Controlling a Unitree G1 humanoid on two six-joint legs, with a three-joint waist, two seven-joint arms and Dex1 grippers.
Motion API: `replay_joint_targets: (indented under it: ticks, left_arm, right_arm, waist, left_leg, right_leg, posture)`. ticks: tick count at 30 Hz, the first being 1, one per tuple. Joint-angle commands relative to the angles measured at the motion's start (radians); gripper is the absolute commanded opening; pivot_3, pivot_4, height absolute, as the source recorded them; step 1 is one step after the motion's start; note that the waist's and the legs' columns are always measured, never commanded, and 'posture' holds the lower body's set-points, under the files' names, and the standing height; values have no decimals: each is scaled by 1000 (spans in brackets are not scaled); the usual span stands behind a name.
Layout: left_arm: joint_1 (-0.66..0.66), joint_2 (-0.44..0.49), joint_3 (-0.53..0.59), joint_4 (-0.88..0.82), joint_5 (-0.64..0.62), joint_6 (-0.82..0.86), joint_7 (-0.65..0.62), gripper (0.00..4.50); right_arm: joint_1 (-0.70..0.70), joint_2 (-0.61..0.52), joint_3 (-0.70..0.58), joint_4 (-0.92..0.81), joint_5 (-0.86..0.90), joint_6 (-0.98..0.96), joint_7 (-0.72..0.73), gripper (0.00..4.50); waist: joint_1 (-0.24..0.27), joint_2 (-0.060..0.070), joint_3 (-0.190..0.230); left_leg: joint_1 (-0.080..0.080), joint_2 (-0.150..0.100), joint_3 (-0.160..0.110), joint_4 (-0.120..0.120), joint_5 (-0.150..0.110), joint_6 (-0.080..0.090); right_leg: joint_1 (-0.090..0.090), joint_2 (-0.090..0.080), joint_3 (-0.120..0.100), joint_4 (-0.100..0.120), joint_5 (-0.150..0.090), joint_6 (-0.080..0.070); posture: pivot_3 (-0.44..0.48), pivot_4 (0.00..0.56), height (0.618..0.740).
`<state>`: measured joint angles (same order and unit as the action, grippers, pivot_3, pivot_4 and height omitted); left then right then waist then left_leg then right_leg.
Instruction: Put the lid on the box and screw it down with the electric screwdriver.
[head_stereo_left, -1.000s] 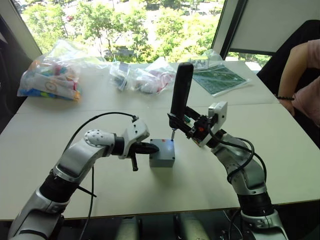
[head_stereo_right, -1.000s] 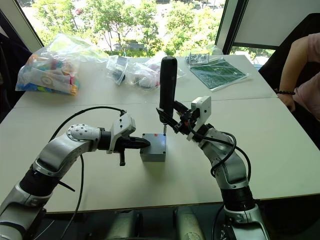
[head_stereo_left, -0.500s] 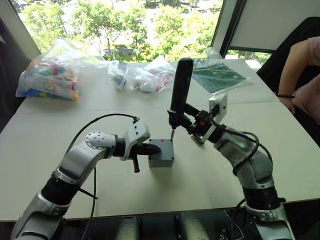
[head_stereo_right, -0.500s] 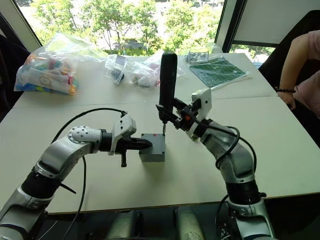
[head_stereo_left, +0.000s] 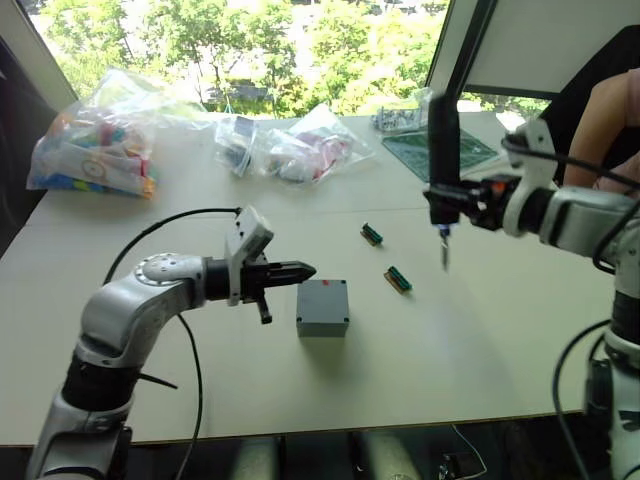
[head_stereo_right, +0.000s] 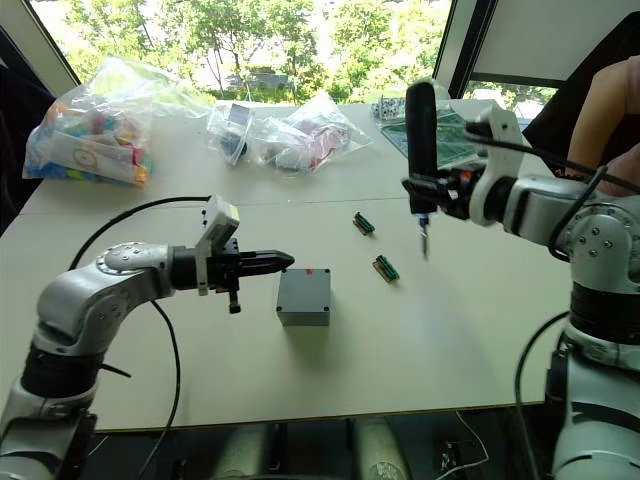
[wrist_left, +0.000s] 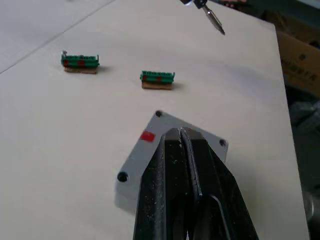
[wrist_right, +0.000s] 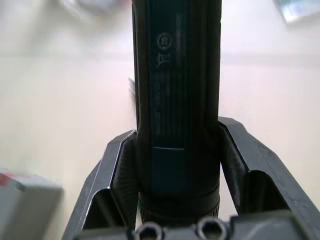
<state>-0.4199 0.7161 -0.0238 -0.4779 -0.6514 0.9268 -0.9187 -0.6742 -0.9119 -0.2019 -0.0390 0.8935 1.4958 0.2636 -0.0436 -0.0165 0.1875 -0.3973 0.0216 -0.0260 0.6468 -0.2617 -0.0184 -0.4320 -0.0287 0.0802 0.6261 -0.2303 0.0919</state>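
Right hand (head_stereo_left: 447, 196) grips screwdriver (head_stereo_left: 440, 150), bit down, at 2 o'clock from box (head_stereo_left: 323, 306) | left hand (head_stereo_left: 290, 272) closed, empty | advice: lay screwdriver down on table right of box, let go.

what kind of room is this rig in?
Likely an office or lab meeting room: pale tabletops pushed together, a large window onto green trees, clear plastic bags of small parts, and a green circuit board.

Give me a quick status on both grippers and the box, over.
Left gripper shut, empty, beside the box. Right gripper shut on the electric screwdriver, held upright, clear of the box. Lid on. Nothing in the way.
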Motion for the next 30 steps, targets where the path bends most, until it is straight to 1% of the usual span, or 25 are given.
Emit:
replay_joint_targets:
  ticks: [1, 4, 8, 11, 14, 16, 17, 19, 21, 22, 23, 25, 26, 27, 28, 29, 30]
  left_arm:
    - [14, 19, -24, -60, -4, -34, -20, 0]
    - [32, 12, -35, -55, 3, -58, -15, 0]
    - [41, 5, -56, -37, 28, -86, -3, 0]
    - [47, -17, -53, -28, 32, -92, 29, 0]
    - [63, -26, -49, -38, 26, -88, 46, 0]
    - [75, -32, -37, -45, 10, -78, 60, 0]
    - [79, -34, -31, -46, 3, -73, 65, 0]
    - [85, -32, -20, -46, -6, -69, 71, 0]
    - [94, -23, 24, -16, -19, -64, 81, 0]
    - [99, -18, 59, 12, -23, -65, 88, 0]
    - [102, -23, 99, 34, -39, -73, 92, 0]
    - [97, -47, 159, 60, -95, -60, 101, 0]
    - [85, -72, 171, 79, -83, -73, 140, 0]
    - [74, -103, 179, 99, -52, -101, 191, 0]
    - [66, -122, 182, 116, -29, -116, 227, 0]
    - [64, -125, 180, 125, -25, -110, 234, 0]
    - [70, -114, 170, 126, -24, -106, 218, 0]
  right_arm:
    - [-15, -16, -51, 51, 10, 112, 26, 1910]
    - [17, -24, -15, 129, 99, 119, -1, 1910]
    - [-2, -8, 6, 243, 156, 119, -83, 1910]
    - [-51, 47, 0, 333, 132, 119, -161, 1910]
    - [-62, 72, 1, 342, 105, 119, -200, 1910]
    - [-59, 75, 14, 320, 87, 119, -211, 2876]
    - [-58, 74, 19, 314, 88, 119, -210, 3101]
    - [-58, 80, 9, 321, 103, 119, -215, 3771]
    - [-72, 95, -26, 302, 56, 105, -226, 4426]
    - [-86, 93, -33, 279, 30, 49, -205, 4472]
    - [-112, 106, -71, 274, 30, -6, -181, 4472]
    - [-142, 136, -129, 262, 36, -84, -142, 4472]
    - [-117, 137, -107, 187, -1, -191, -88, 4472]
    - [-101, 155, -112, 130, 2, -253, -38, 4472]
    - [-103, 195, -160, 110, 61, -251, -15, 4472]
    - [-104, 228, -200, 93, 117, -240, 7, 4472]
    - [-95, 247, -220, 69, 157, -222, 32, 4472]
  waist:
    - [-5, 1, 2]
    - [-6, 0, 3]
    - [-5, 0, 4]
    - [-10, 0, 4]
    - [-18, -1, 5]
    - [-19, -1, 5]
    - [-20, -1, 5]
    - [-22, -1, 5]
    - [-23, -2, 5]
    - [-24, -2, 5]
    - [-24, -2, 5]
    - [-28, 0, 6]
    - [-28, 0, 6]
    - [-26, 0, 6]
    - [-25, 0, 6]
    - [-25, -2, 5]
    - [-25, -3, 6]
  left_leg:
    - [-1, 0, 1, 0, 0, 0]
    - [0, 0, 1, 1, 0, 0]
    - [0, 0, 1, 1, 0, 0]
    - [0, 0, 1, 3, 0, 0]
    - [0, 0, 1, 4, 0, 0]
    - [0, 0, 1, 3, 0, 0]
    - [0, 0, 1, 3, 0, 0]
    - [0, 0, 1, 3, 0, 0]
    - [0, 0, 1, 4, 0, 0]
    - [1, 0, 1, 4, 0, 0]
    - [1, 0, 1, 4, 0, 0]
    - [1, 0, 1, 5, 0, 0]
    - [1, 0, 1, 5, 0, 0]
    - [1, 0, 1, 4, 0, 0]
    - [2, 0, 0, 3, 0, 0]
    - [2, 1, 0, 3, 0, 0]
    - [2, 1, -2, 3, 0, 0]
  right_leg:
    - [-2, 0, 1, 0, 0, 0]
    - [-3, 2, 2, 2, 1, 0]
    - [-3, 2, 2, 3, 0, 1]
    - [-2, 2, 2, 3, 0, 2]
    - [-1, 2, 2, 3, 1, 3]
    - [-1, 2, 2, 3, 1, 3]
    - [-1, 2, 2, 3, 1, 3]
    - [-1, 2, 2, 3, 1, 3]
    - [0, 2, 2, 2, 1, 3]
    - [0, 2, 2, 2, 1, 3]
    - [0, 2, 2, 3, 1, 3]
    - [0, 2, 2, 3, 2, 4]
    - [0, 2, 2, 3, 2, 4]
    - [0, 3, 2, 3, 2, 4]
    - [0, 3, 2, 3, 2, 5]
    - [0, 3, 2, 3, 2, 5]
    - [2, 4, 1, 2, 4, 9]
  posture:
    - [0, 150, 740]
    - [0, 150, 740]
    - [0, 150, 740]
    - [0, 150, 740]
    - [0, 150, 740]
    - [0, 150, 740]
    - [0, 150, 740]
    - [0, 150, 740]
    - [0, 150, 740]
    - [0, 150, 740]
    - [0, 150, 740]
    - [0, 150, 740]
    - [0, 150, 740]
    - [0, 150, 740]
    - [0, 150, 740]
    - [0, 150, 740]
    - [0, 150, 740]
